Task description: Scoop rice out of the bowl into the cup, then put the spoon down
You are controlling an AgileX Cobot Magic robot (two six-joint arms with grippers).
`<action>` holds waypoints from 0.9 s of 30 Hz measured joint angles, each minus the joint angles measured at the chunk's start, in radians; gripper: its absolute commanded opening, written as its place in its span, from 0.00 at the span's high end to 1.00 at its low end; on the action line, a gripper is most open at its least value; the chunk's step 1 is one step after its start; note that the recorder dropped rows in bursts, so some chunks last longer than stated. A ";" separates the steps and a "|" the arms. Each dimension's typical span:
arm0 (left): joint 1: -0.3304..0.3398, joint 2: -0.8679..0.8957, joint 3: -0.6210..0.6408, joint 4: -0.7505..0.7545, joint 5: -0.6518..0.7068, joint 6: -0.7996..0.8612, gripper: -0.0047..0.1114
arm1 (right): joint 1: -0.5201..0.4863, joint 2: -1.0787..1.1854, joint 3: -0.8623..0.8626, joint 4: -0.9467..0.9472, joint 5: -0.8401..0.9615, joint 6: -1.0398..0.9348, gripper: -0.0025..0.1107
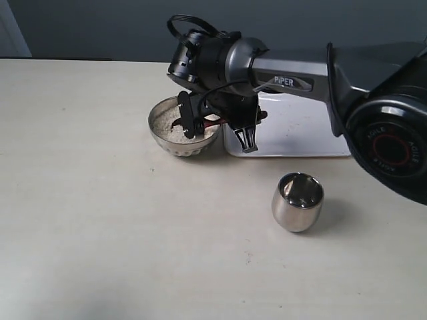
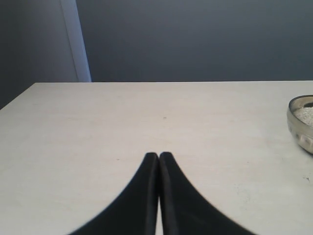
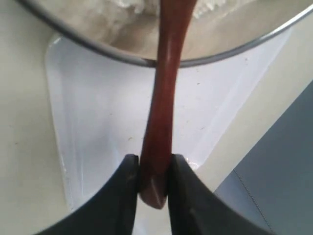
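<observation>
The shiny metal bowl (image 1: 175, 144) sits at mid-table with pale rice (image 1: 164, 122) inside. My right gripper (image 1: 220, 121) hangs at its right rim, shut on the end of the reddish-brown wooden spoon (image 1: 213, 121). In the right wrist view the spoon handle (image 3: 164, 107) runs from the gripper (image 3: 152, 164) over the bowl rim (image 3: 93, 45) down into the rice (image 3: 215, 6); the spoon's scoop end is hidden. The polished steel cup (image 1: 297, 201) stands upright nearer the front right, apart from the arm. My left gripper (image 2: 159, 155) is shut on nothing over bare table, with the bowl (image 2: 299, 128) far to its side.
A flat white tray (image 1: 300, 130) lies right of the bowl, under the right arm (image 1: 300, 73), and shows beneath the spoon handle as the tray (image 3: 98, 127). The beige tabletop (image 1: 100, 220) extends left and front. A dark wall stands behind.
</observation>
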 measured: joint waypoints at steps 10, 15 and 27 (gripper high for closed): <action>0.000 0.000 0.000 0.000 0.000 0.000 0.96 | -0.047 -0.056 0.000 0.142 0.002 -0.004 0.98; 0.000 0.000 0.000 0.000 0.000 0.000 0.96 | -0.055 -0.056 0.000 0.191 0.002 -0.020 0.98; 0.000 0.000 0.000 0.000 0.000 0.000 0.96 | -0.074 -0.081 0.000 0.235 0.005 -0.023 0.98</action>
